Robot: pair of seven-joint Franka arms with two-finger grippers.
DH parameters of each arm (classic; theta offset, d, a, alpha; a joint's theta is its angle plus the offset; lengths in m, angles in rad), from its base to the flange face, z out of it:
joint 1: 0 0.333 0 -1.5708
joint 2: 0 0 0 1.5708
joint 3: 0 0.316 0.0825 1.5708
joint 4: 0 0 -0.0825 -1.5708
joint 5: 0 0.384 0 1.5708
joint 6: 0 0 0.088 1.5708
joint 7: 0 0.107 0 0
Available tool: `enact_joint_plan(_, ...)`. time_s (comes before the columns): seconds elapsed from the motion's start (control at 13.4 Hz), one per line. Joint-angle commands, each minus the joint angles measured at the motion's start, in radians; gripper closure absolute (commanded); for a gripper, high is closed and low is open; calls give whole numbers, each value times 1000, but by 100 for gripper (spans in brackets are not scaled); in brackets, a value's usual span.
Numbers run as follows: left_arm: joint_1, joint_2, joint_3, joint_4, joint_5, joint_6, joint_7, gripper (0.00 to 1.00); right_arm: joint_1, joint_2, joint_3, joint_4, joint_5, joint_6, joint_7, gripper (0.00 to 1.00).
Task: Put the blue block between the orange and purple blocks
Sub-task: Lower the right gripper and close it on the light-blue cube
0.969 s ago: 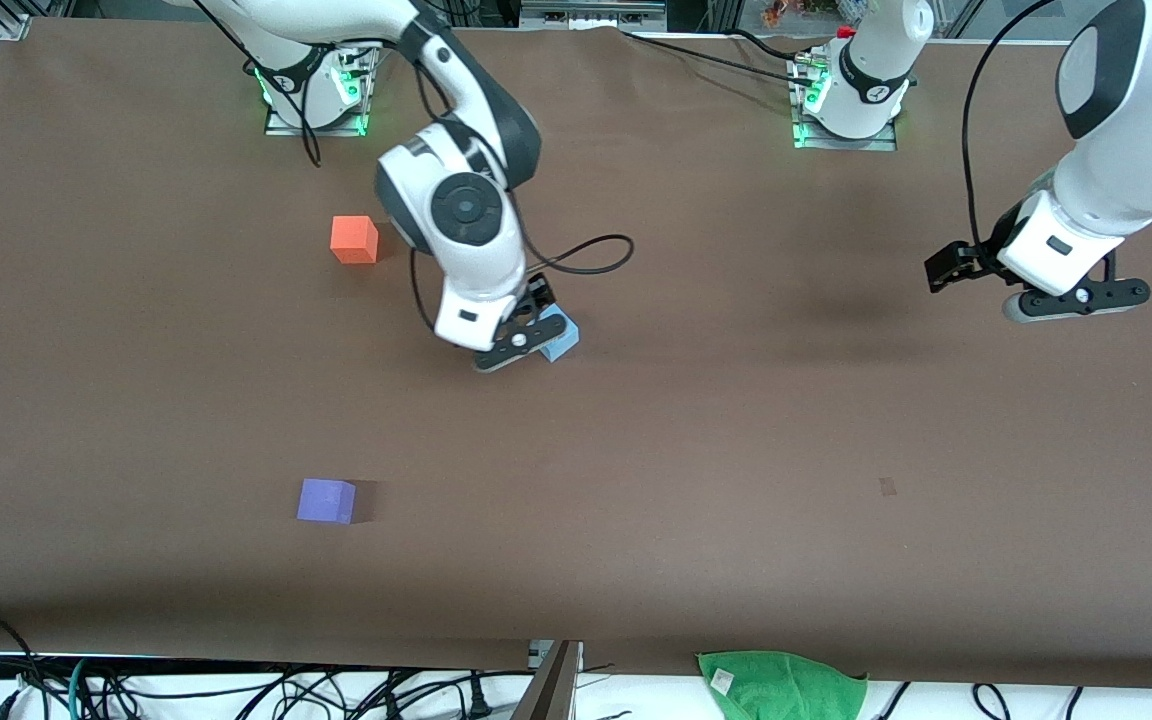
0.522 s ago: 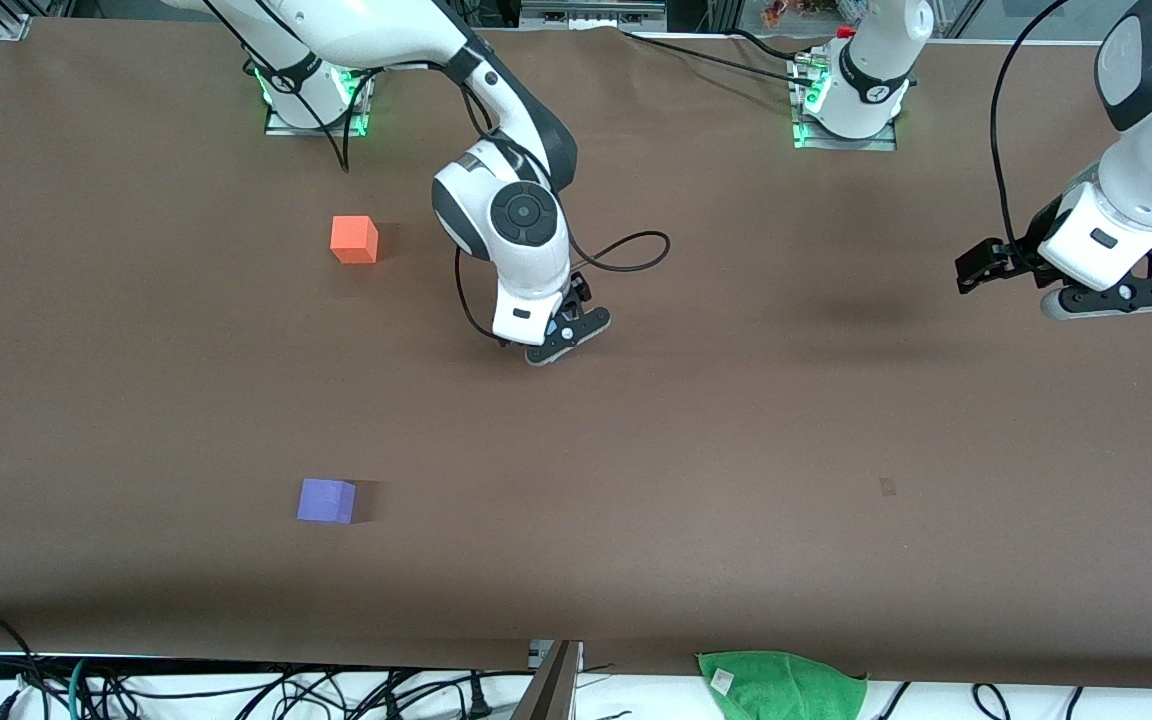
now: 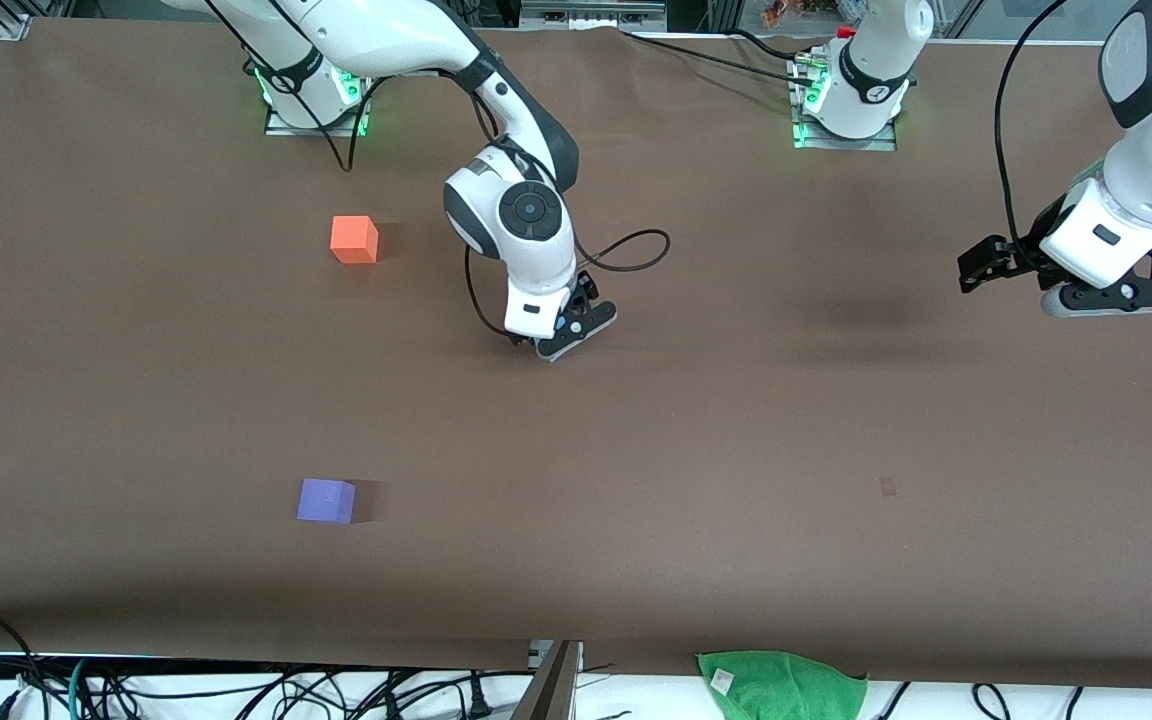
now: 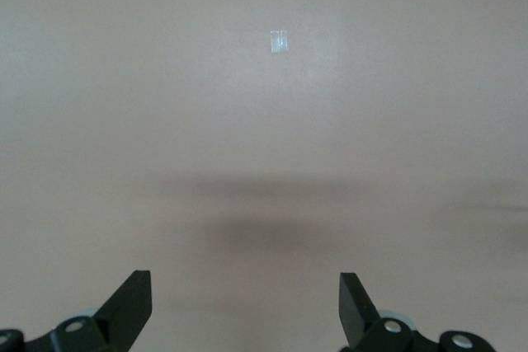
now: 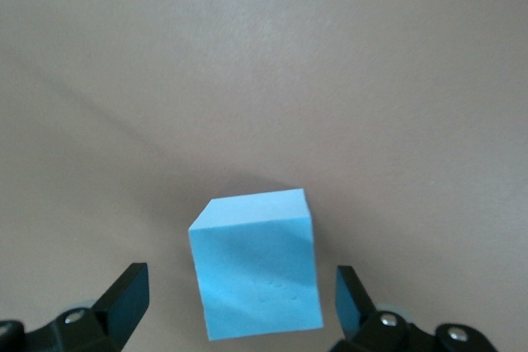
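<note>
Two white robot arms work over a brown table point(image 3: 736, 420). Taking the orange block point(image 3: 354, 239) as the landmark: it sits on the table toward the right arm's end, close to that arm's base. The purple block point(image 3: 326, 500) rests well apart from the orange block, much nearer to the front camera and almost in line with it.

The right gripper point(image 3: 564, 335) hangs low over the table, off to the side of the orange block toward the middle of the table. Its fingers point(image 5: 124, 298) are spread wide, and the right wrist view shows the blue block point(image 5: 257, 263) resting on the table between them, with a gap on each side, not gripped. From the front, the arm hides this block.

The left gripper point(image 3: 1111, 298) waits in the air toward the left arm's end of the table, well apart from the orange block. Its fingers point(image 4: 132, 307) are spread wide too, with only bare table surface between them.

A green cloth point(image 3: 784, 685) lies at the table's edge nearest the front camera.
</note>
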Motion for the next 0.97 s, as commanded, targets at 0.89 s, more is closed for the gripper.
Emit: enact_joint_plan(0.89,52,7,-5,90,-11,-45,36,0,46,-24,-11,-82,-34,24,-5,0)
